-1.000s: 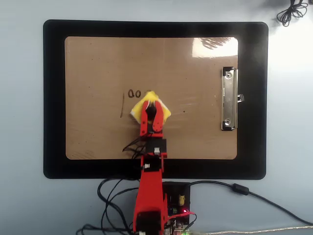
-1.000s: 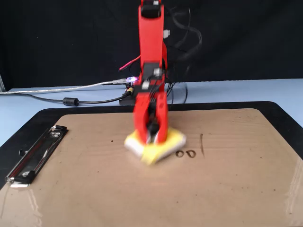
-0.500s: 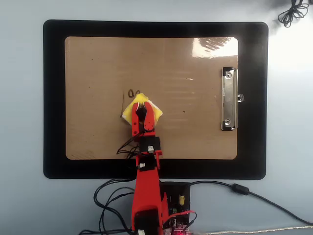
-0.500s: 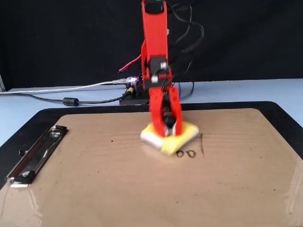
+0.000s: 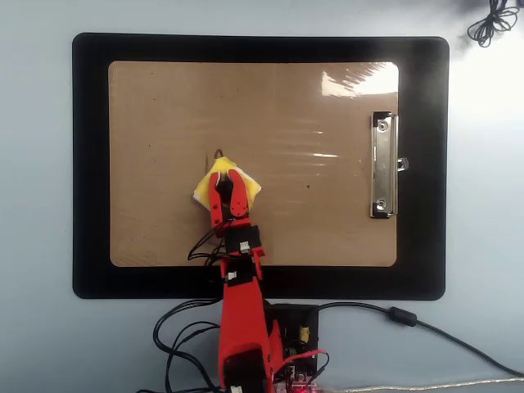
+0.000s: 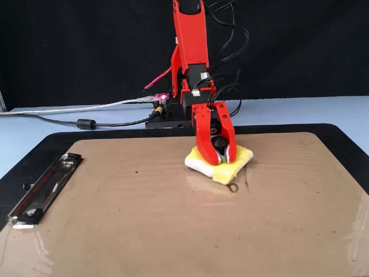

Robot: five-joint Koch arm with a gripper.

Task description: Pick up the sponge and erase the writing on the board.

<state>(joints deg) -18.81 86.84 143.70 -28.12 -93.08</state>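
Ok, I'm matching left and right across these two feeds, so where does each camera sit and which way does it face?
Overhead view: straight above, looking down on the board; the arm enters from the bottom edge, pincer on the sponge.
Fixed view: low at the board's far side, facing the arm's base; pincer pressing the sponge.
Shared: board, sponge, clip, mirrored left-right.

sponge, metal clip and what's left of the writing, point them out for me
sponge (image 6: 241,158), fixed view, on its yellow top right of the gripper.
metal clip (image 5: 382,168), overhead view, on the middle of the silver bar.
writing (image 6: 233,187), fixed view, on the small dark loop showing just below the sponge.
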